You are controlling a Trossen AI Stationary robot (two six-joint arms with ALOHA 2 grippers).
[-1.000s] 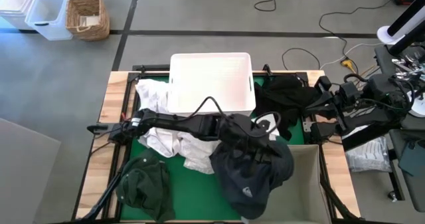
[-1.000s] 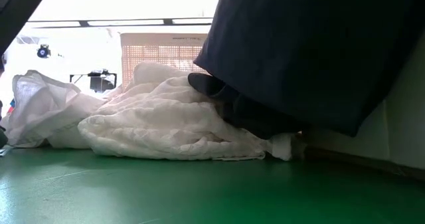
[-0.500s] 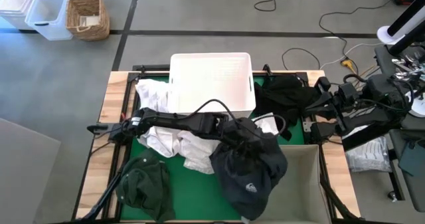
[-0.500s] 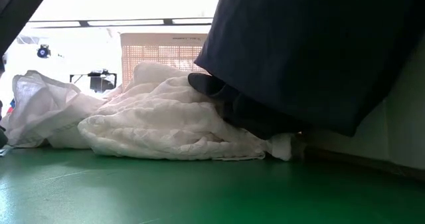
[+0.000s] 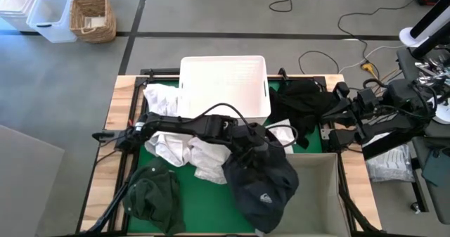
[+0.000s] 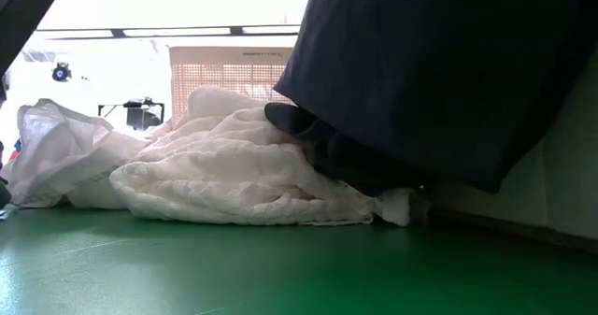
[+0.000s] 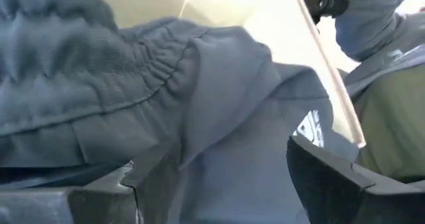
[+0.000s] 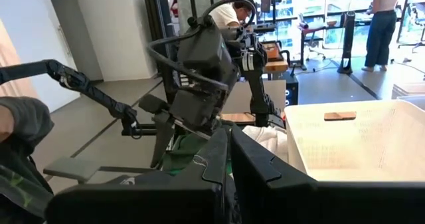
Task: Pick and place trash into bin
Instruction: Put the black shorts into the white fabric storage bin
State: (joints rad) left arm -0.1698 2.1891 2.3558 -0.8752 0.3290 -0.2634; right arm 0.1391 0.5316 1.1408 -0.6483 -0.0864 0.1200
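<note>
1. High view: left gripper over the dark navy cloth garment, which spills across the wall of the grey rectangular bin; fingers buried in the cloth, spread not clear here. White plastic tub at the table's far edge, crumpled soft white sheets between it and the green mat. Dark green cloth garment at the near left corner, black cloth garment just right of the tub. Right gripper beside that black cloth.
2. Low view: navy garment blocking the upper right, white sheets heaped on the mat, tub behind.
3. Left wrist view: fingers parted, navy fabric bunched between and ahead.
4. Right wrist view: fingers pressed together, empty; tub alongside; people in the room beyond.
</note>
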